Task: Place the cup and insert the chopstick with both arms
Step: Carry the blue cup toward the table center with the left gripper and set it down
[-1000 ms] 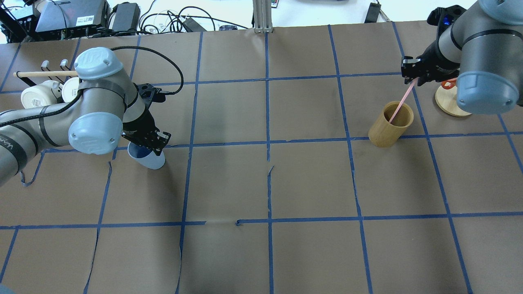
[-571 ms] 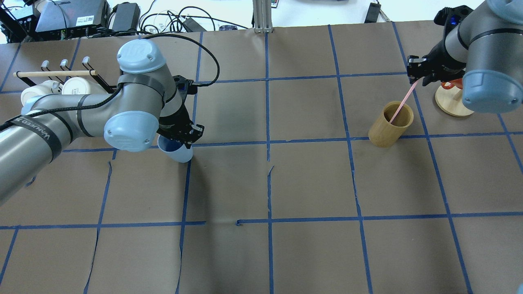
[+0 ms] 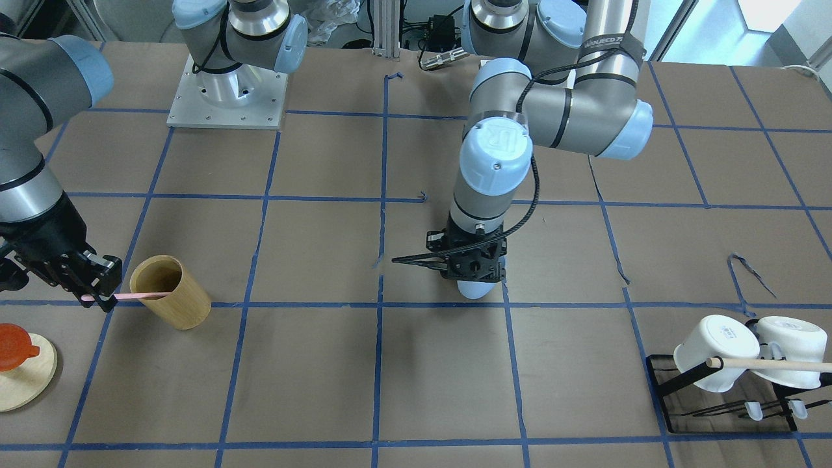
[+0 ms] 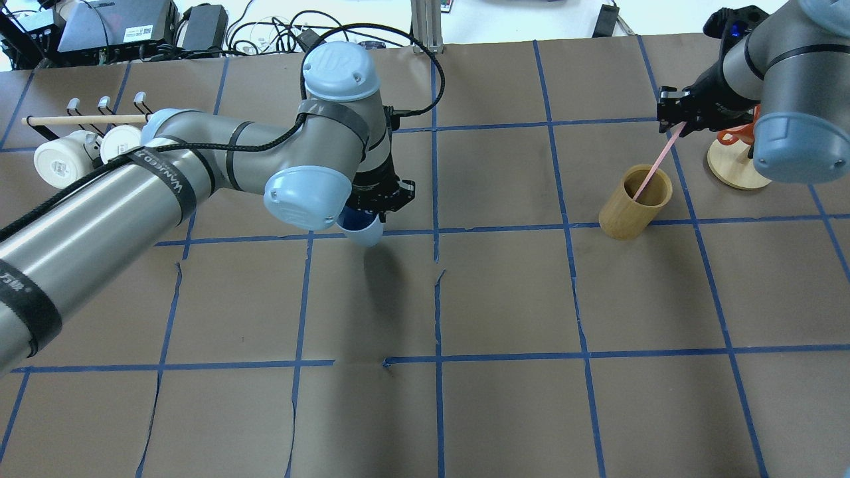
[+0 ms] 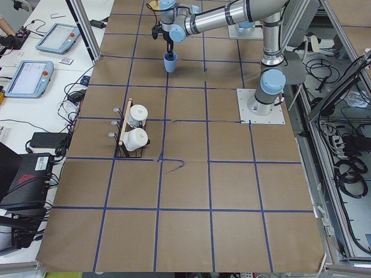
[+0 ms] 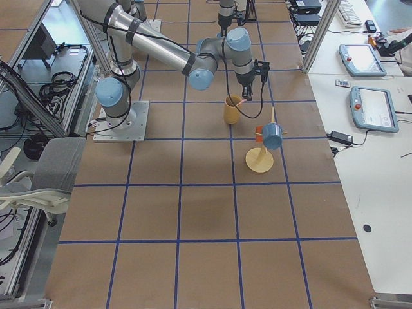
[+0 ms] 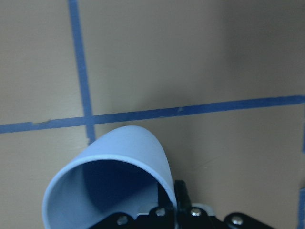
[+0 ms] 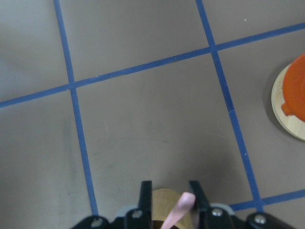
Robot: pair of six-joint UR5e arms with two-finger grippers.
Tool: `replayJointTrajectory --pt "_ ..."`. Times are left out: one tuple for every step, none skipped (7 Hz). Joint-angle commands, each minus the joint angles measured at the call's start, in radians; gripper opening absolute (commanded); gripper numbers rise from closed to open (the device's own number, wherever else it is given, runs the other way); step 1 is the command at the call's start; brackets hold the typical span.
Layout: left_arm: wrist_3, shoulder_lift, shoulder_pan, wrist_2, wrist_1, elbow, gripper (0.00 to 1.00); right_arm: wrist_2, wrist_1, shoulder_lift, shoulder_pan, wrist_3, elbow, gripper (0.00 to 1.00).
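Looking across the table (image 4: 505,299), I'd say the job is roughly at its halfway mark. The left tool (image 4: 384,199) is pinched shut on the rim wall of the cup (image 4: 363,232) and holds it tilted near the table's middle, just beside a crossing of blue tape (image 4: 505,231). From its shadow the cup seems to hang clear of the surface, though I can't be sure it isn't touching.

Far off to the other side, the right tool (image 4: 674,121) is open around the upper end of the chopstick (image 4: 654,166). The stick slants down, with its lower end inside the wooden holder (image 4: 627,212), and it is not yet gripped or drawn out.

What is left, by my reckoning, is to set the cup down upright, lift the stick free, bring it over and drop it in.

The cup is smooth, matte, light-blue plastic, thin-walled and tapered. The chopstick is a slim, straight, pale-pink rod. The holder is a plain tan wooden cylinder with an open top. The table top is smooth and brown, marked with a grid of blue tape.
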Motion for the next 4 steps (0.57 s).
replayJointTrajectory --pt "-0.086 -0.070 -0.028 -0.044 -0.023 0.121 0.00 -0.001 -0.006 0.004 -0.001 -0.014 -0.001 0.38" --pt "-0.091 -0.101 -0.045 -0.044 -0.020 0.164 0.00 -0.007 -0.006 0.007 -0.001 -0.017 0.001 0.37" --pt "-0.100 -0.128 -0.055 -0.047 -0.014 0.194 0.00 -0.008 -0.006 0.007 -0.001 -0.014 0.002 0.37" --pt "-0.103 -0.139 -0.071 -0.042 -0.022 0.195 0.00 -0.008 -0.006 0.007 -0.001 -0.001 0.002 0.34"
